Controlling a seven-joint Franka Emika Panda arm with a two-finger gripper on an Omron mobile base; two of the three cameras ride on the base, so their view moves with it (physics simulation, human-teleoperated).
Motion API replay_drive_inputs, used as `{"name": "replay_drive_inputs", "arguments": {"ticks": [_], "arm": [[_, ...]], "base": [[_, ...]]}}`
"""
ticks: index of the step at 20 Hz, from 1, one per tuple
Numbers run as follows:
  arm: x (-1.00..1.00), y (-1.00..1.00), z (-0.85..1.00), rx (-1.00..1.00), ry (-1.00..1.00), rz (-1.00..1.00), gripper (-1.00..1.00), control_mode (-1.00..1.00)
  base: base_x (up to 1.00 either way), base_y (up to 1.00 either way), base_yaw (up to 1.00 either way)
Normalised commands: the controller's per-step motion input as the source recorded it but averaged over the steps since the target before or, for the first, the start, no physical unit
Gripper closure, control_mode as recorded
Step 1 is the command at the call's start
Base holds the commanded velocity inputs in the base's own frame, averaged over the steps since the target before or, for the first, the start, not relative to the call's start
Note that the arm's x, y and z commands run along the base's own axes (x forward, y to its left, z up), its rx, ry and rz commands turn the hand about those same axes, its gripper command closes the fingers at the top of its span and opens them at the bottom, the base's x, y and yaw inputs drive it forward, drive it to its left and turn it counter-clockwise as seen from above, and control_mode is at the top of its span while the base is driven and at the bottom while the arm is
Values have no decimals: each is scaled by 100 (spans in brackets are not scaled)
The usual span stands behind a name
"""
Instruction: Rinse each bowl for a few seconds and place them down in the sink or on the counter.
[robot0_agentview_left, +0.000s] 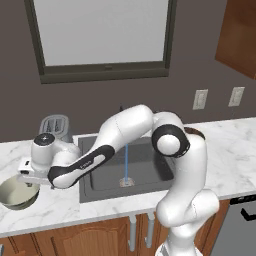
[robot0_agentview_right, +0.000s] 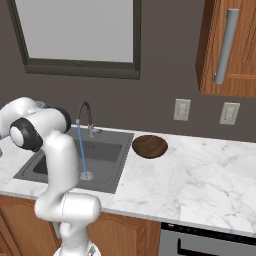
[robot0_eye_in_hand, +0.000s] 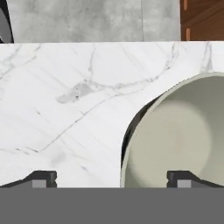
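In the left base view the white arm reaches to the left edge of the frame, its hand just above the pale cream-green bowl (robot0_agentview_left: 19, 194), which sits on the white marble counter (robot0_agentview_left: 235, 150) at lower left, left of the dark grey sink (robot0_agentview_left: 145, 167). A thin blue stream (robot0_agentview_left: 127, 162) falls from the faucet (robot0_agentview_right: 85, 116) to the drain. In the hand view the gripper (robot0_eye_in_hand: 113, 178) stands wide open, holding nothing: one fingertip is over bare marble at lower left, the other over the bowl's glossy inside at lower right. The dark brown bowl (robot0_agentview_right: 149, 146) rests on the counter right of the sink, centre of the right base view. A silver toaster (robot0_agentview_left: 55, 127) stands behind the arm
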Motion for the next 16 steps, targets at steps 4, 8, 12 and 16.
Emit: {"name": "replay_drive_inputs", "arguments": {"ticks": [4,8,12,16], "arm": [[17,26,-13,-1,0,0,-100,-100],[19,29,-12,-1,0,0,-100,-100],[17,22,-16,0,0,0,-100,-100],[6,5,-21,0,0,0,-100,-100]], "base": [[0,0,0],[0,0,0],[0,0,0],[0,0,0]]}}
